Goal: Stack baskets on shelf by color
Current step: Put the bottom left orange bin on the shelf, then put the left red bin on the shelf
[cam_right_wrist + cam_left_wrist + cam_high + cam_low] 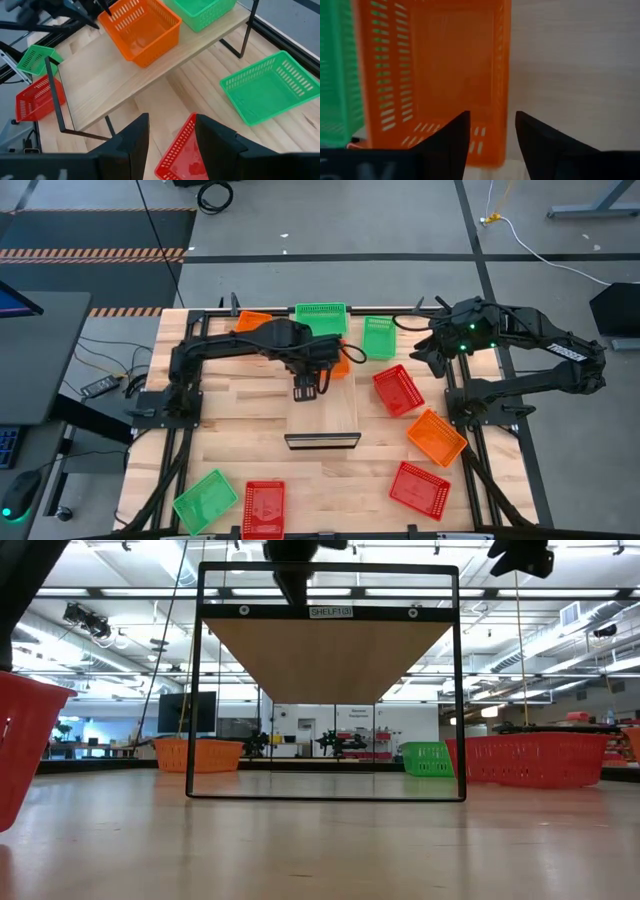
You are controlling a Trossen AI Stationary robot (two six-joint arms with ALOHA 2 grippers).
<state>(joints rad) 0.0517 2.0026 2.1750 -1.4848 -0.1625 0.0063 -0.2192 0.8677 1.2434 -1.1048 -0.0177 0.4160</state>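
Observation:
The pale wood shelf (325,415) stands mid-table on a black wire frame and carries a green basket (321,318) at its far end and an orange basket (340,367) beside it. My left gripper (492,117) is open over the orange basket (445,70), at one corner. My right gripper (171,120) is open and hovers above a red basket (182,150) on the table, right of the shelf (100,85). Loose on the tabletop lie orange (253,321), green (379,337), red (398,390), orange (436,436), red (419,489), red (263,508) and green (205,500) baskets. My left gripper comes from above, pointing down, with its open fingers on either side of the orange basket's side wall (502,125) near a corner. The basket rests flat on the shelf. Whether the fingers touch the wall I cannot tell.
The near half of the shelf board is bare. The shelf's black frame legs (57,100) stand on the table. In the low view a red basket (25,740) sits close at the left. Both arm bases flank the table's left and right sides.

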